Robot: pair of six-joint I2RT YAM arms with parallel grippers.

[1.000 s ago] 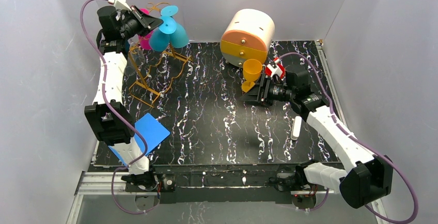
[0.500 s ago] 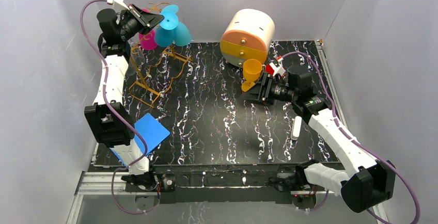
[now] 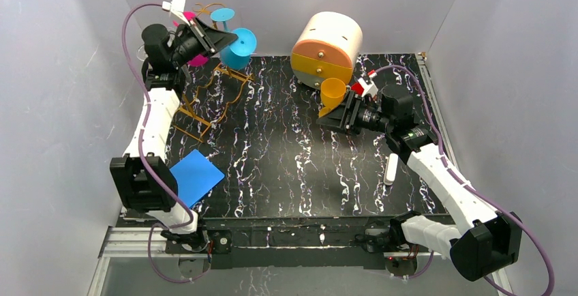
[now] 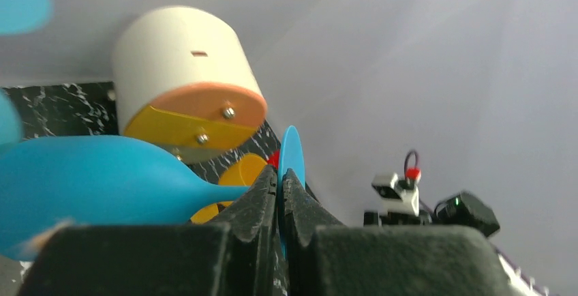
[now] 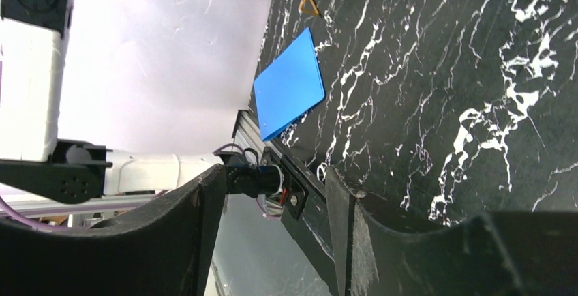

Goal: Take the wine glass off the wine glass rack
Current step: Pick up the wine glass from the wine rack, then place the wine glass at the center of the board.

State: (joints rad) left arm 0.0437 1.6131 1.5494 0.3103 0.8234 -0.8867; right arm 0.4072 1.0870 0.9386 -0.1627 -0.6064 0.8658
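High at the back left, my left gripper (image 3: pixel 213 37) is shut on the stem of a blue wine glass (image 3: pixel 240 45). In the left wrist view the blue wine glass (image 4: pixel 88 180) lies sideways, its round foot just past my left gripper (image 4: pixel 280 181). The gold wire wine glass rack (image 3: pixel 204 98) stands below and left of it. A second blue glass (image 3: pixel 221 15) and a pink one (image 3: pixel 198 59) stay by the rack's top. My right gripper (image 3: pixel 339 115) is open beside an orange wine glass (image 3: pixel 333 93). In the right wrist view my right gripper (image 5: pixel 272 197) has nothing between its fingers.
A round cream-and-orange drawer box (image 3: pixel 327 45) sits at the back centre, just behind the orange glass. A blue square card (image 3: pixel 195 176) lies at the front left. A small white stick (image 3: pixel 391 170) lies on the right of the black marbled table (image 3: pixel 286 166).
My left gripper has swung up and to the right, drawing the blue wine glass away from the rack. The right gripper's jaws have widened a little beside the orange glass.
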